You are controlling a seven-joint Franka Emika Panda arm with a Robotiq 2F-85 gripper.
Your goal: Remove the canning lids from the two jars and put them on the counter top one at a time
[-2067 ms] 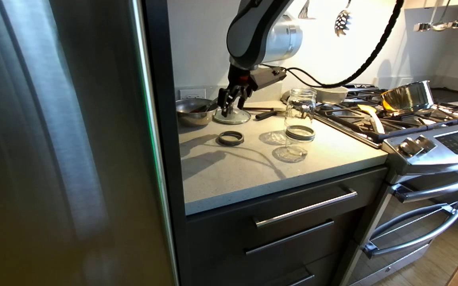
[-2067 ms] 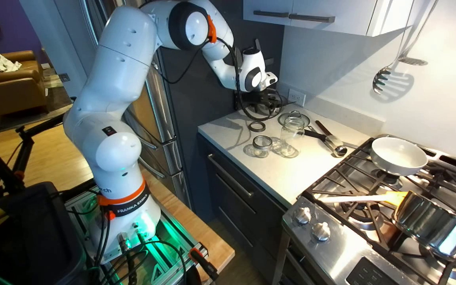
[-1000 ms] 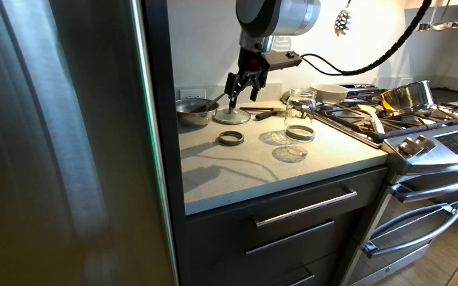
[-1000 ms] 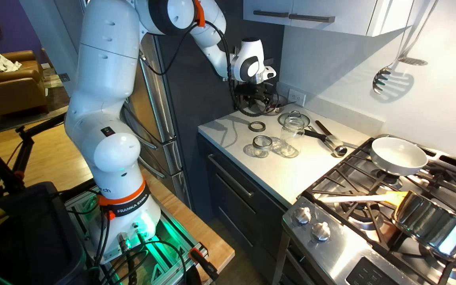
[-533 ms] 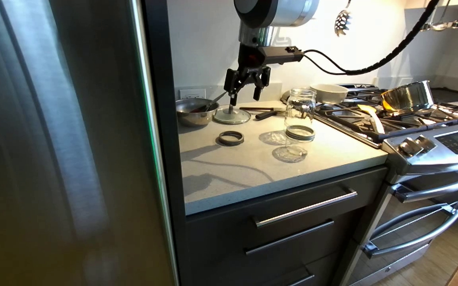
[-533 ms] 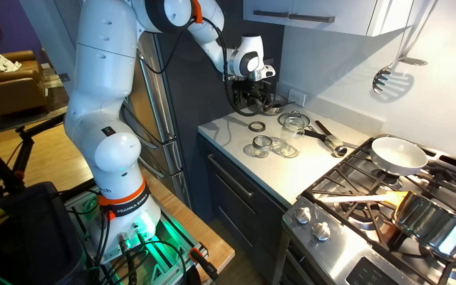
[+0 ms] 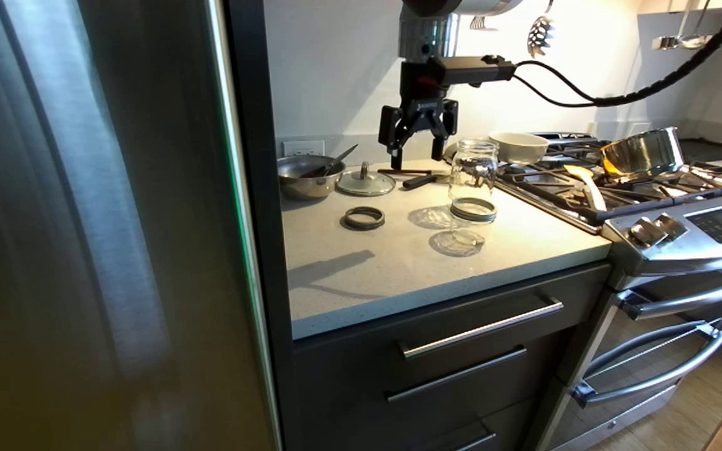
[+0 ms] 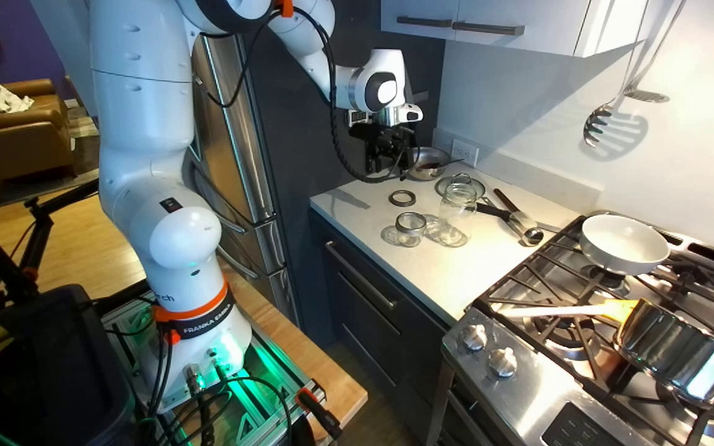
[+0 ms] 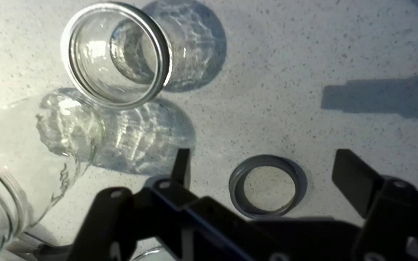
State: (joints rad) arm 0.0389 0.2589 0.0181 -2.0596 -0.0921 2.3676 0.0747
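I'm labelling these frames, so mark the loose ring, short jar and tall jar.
Loose ring (image 9: 236, 185): wrist view, band's left side.
Short jar (image 8: 411, 238): an exterior view, its glass side.
Tall jar (image 7: 473, 175): an exterior view, its glass body.

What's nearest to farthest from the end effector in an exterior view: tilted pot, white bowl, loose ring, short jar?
1. Loose ring: on the counter.
2. Short jar: same counter.
3. White bowl: on stove, counter side.
4. Tilted pot: farther across.

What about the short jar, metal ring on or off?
On. The wrist view shows the metal ring around the mouth of the short jar; both exterior views agree.
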